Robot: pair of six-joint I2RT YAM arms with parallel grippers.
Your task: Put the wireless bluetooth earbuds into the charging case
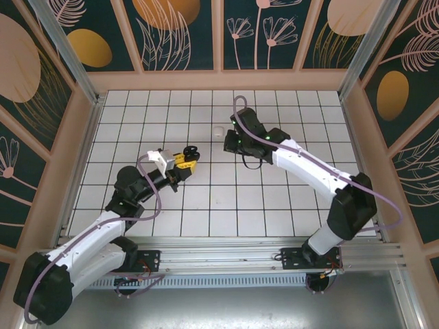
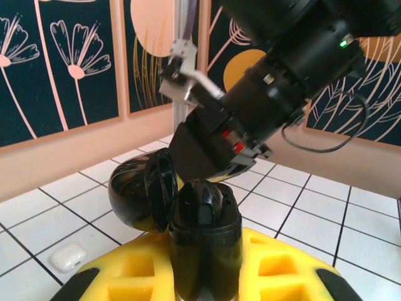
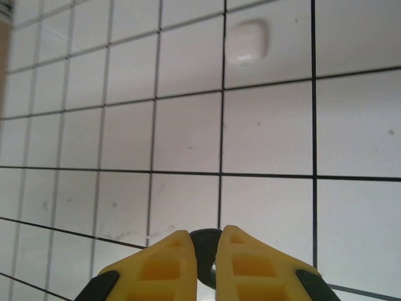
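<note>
Earbud (image 3: 203,254), dark, seemingly pinched between nearly shut right jaws above the table (image 3: 269,125). Not yet inserted. Black charging case (image 2: 203,229), lid open, clamped upright in left jaws; white case (image 3: 246,42) lying apart.

White tiled floor (image 1: 226,199) enclosed by dark floral wall panels (image 1: 185,34) in pale frames.

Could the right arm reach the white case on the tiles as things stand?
Probably yes: the white case lies on bare tile ahead of the right hand, nothing between. But that hand is shut on a small dark item.
</note>
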